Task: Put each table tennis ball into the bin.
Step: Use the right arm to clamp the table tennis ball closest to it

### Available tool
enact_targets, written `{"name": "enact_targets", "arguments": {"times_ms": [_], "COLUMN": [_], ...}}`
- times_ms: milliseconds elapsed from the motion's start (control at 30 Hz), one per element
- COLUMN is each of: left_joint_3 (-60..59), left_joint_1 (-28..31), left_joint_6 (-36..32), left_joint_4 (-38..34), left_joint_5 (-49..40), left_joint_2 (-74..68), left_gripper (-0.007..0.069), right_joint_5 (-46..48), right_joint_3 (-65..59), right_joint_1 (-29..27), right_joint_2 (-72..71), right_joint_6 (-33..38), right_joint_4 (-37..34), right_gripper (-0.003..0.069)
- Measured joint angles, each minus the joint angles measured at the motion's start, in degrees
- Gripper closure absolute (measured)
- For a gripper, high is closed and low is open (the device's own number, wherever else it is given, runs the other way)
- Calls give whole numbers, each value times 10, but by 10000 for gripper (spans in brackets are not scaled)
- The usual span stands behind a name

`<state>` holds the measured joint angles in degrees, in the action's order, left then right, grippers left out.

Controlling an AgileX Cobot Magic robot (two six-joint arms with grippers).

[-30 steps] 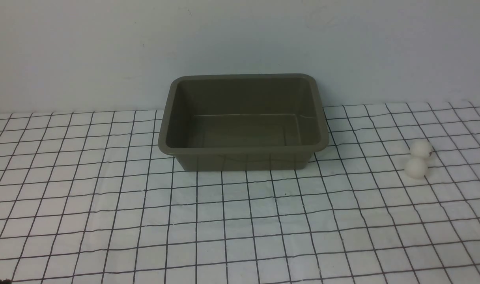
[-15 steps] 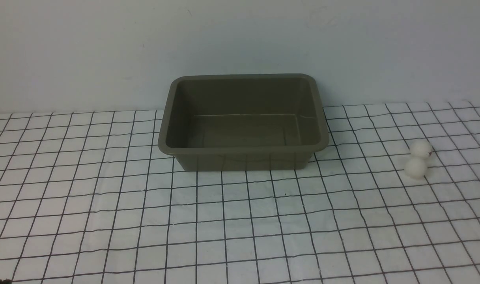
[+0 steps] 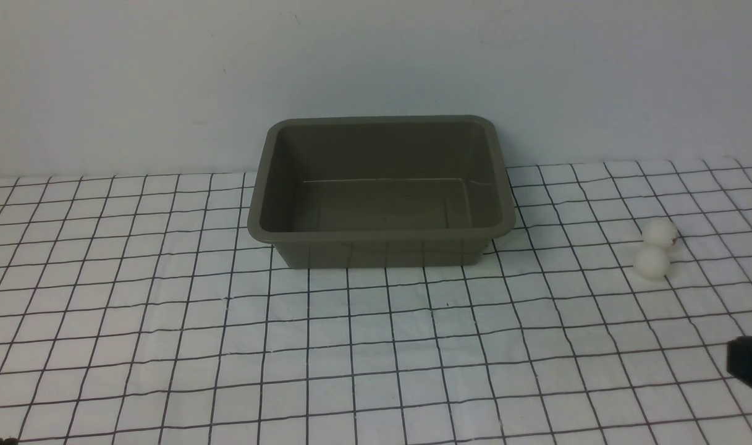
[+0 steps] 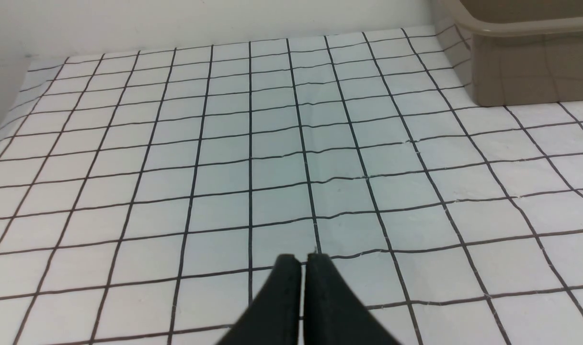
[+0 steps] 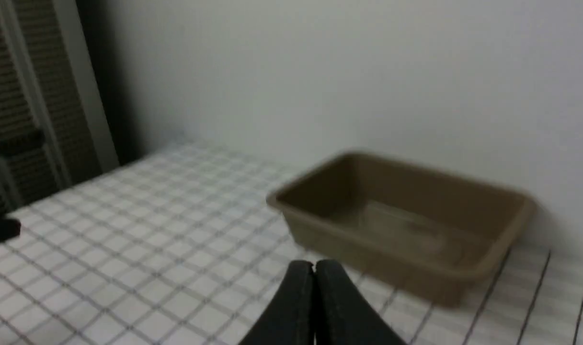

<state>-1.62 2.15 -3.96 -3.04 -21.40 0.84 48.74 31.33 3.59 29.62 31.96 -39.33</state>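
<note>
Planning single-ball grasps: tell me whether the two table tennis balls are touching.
Cannot tell. Front view: the nearer table tennis ball overlaps the farther ball; contact itself hidden.

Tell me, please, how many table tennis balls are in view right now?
2. The farther ball lies on the cloth right of the bin; the nearer ball sits just in front of it. None shows inside the bin.

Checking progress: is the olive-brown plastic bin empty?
Empty. The olive-brown bin shows bare floor; both small white balls lie outside, on the grid cloth.
</note>
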Motion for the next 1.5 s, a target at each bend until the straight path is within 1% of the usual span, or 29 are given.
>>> {"name": "enact_targets", "arguments": {"times_ms": [67,100,133,200,233,367,533,800,900,1133,1200,1333,1500], "left_joint_3": [0,0,0,0,0,0,0,0,0,0,0,0,0], "left_joint_1": [0,0,0,0,0,0,0,0,0,0,0,0,0], "left_joint_6": [0,0,0,0,0,0,0,0,0,0,0,0,0], "left_joint_4": [0,0,0,0,0,0,0,0,0,-1,-1,-1,-1], "left_joint_5": [0,0,0,0,0,0,0,0,0,0,0,0,0], "left_joint_2": [0,0,0,0,0,0,0,0,0,0,0,0,0], "left_gripper": [629,629,629,629,629,629,629,629,629,629,629,629,629], "right_joint_5": [0,0,0,0,0,0,11,59,65,78,78,68,5], "right_joint_3": [11,19,25,51,69,127,202,318,343,457,474,492,499], "right_joint_1": [0,0,0,0,0,0,0,0,0,0,0,0,0], "right_joint_2": [37,54,64,101,118,162,232,425,466,623,642,670,688], "right_joint_6": [-93,-138,-165,-259,-295,-341,-341,-338,-338,-339,-339,-339,-324], "right_joint_4": [108,147,187,288,339,398,401,393,393,389,389,383,385], "right_gripper": [676,676,676,676,676,676,676,676,676,676,676,676,673]}}
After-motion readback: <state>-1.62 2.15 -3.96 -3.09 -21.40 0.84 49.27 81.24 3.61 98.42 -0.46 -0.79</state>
